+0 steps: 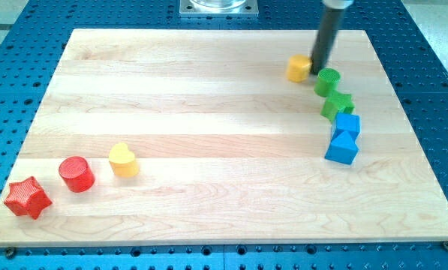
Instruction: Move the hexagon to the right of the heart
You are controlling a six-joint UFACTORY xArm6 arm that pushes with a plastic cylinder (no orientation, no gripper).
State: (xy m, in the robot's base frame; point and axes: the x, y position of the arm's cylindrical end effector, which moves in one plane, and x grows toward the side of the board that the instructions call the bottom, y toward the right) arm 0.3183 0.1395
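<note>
The yellow hexagon (299, 67) sits near the view's top right on the wooden board (208, 105). The yellow heart (123, 160) is far off at the lower left. My tip (318, 71) stands right next to the hexagon's right side, between it and a green cylinder (328, 81); whether it touches either one I cannot tell.
Below the green cylinder a green star (338, 105) and two blue blocks (347, 124) (341, 148) form a chain down the right side. A red cylinder (76, 174) and a red star (27, 197) lie left of the heart.
</note>
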